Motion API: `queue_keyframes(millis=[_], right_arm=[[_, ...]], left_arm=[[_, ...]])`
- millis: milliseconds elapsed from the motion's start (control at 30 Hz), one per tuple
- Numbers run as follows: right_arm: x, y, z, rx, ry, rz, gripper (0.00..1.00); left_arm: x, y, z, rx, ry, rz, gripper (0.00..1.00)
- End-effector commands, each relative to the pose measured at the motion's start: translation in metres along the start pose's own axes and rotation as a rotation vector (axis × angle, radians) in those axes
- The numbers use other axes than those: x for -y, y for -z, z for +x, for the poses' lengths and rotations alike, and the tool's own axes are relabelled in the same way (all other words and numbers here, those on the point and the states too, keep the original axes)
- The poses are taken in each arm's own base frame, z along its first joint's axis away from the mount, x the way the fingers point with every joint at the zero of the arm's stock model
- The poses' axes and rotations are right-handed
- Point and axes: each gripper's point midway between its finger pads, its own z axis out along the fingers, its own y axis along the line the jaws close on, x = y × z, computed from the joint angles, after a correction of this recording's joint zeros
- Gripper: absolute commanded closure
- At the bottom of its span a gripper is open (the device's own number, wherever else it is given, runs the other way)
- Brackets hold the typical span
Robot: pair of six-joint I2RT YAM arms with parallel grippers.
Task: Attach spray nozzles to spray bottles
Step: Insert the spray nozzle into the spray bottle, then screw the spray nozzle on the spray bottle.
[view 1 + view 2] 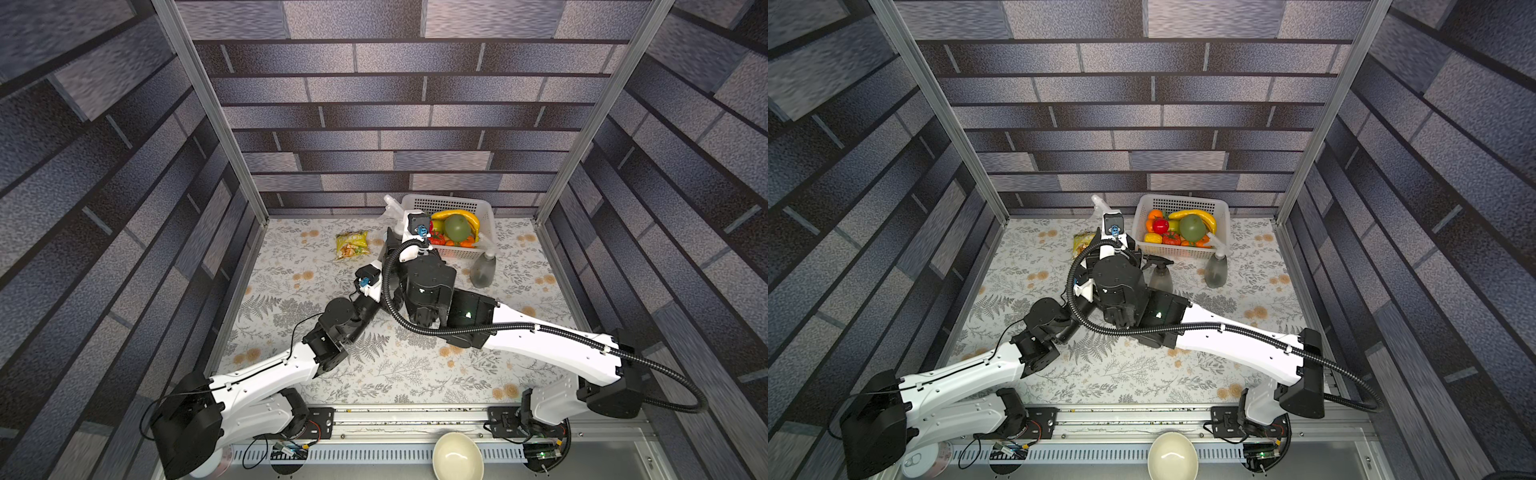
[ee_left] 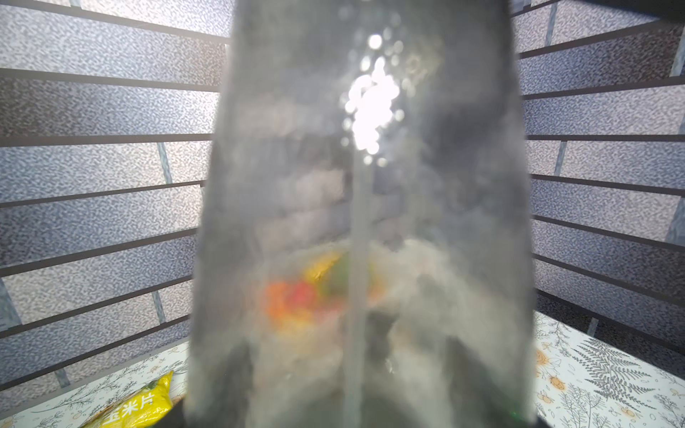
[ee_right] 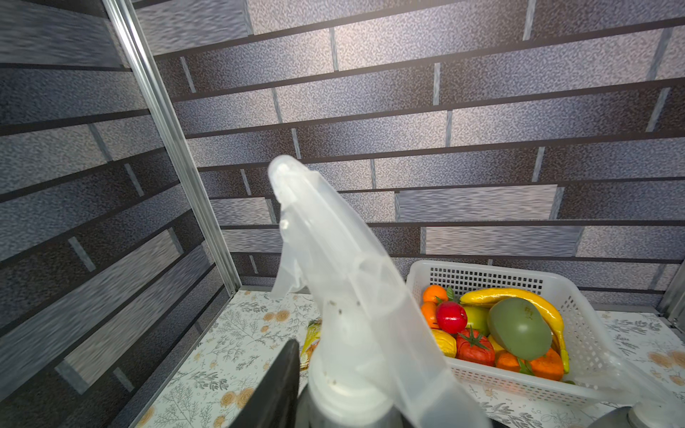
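Grey, see-through plastic showing in both top views: spotting a bottle (image 1: 1216,272) standing upright at the front corner of the basket (image 1: 1183,200), wearing a clear nozzle (image 1: 1218,246). Spotting, in a top view, a second bottle (image 1: 1161,279) nearby, wearing a black nozzle (image 1: 1156,262). Finding a third nozzle (image 1: 391,206), clear, sticking up between basket and bag (image 1: 352,245).

Looking from the left wrist: staring through a third bottle (image 2: 296,185), blurred and filling the view, with a dip tube (image 2: 358,259) running down inside. Gripping its sides with the left gripper (image 2: 354,418).

Looking from the right wrist: seeing the third nozzle sitting on that bottle's neck. Bracketing its collar with the right gripper (image 3: 352,404); showing one dark finger (image 3: 276,389) just beside the collar, hiding the other, so not telling whether pinching or loose.
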Motion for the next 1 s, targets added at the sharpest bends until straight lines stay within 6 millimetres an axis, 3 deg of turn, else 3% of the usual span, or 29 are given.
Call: queue_keyframes(millis=[0, 367, 633, 833, 967], right_arm=[[-0.017, 0.009, 0.019, -0.065, 0.101, -0.088, 0.51], [-0.024, 0.038, 0.012, -0.110, 0.096, -0.227, 0.42], [-0.022, 0.062, 0.018, -0.182, 0.120, -0.374, 0.37], [-0.018, 0.086, 0.018, -0.284, 0.164, -0.631, 0.41], [-0.002, 0.096, -0.003, -0.303, 0.090, -0.819, 0.36]], left_arm=[[-0.005, 0.011, -0.066, 0.234, 0.039, 0.015, 0.24], [-0.018, 0.009, -0.065, 0.236, 0.058, -0.001, 0.24], [-0.019, 0.007, -0.059, 0.220, 0.061, 0.007, 0.24], [-0.013, 0.011, -0.049, 0.171, 0.070, 0.049, 0.24], [-0.007, 0.018, -0.037, 0.126, 0.090, 0.083, 0.24]])
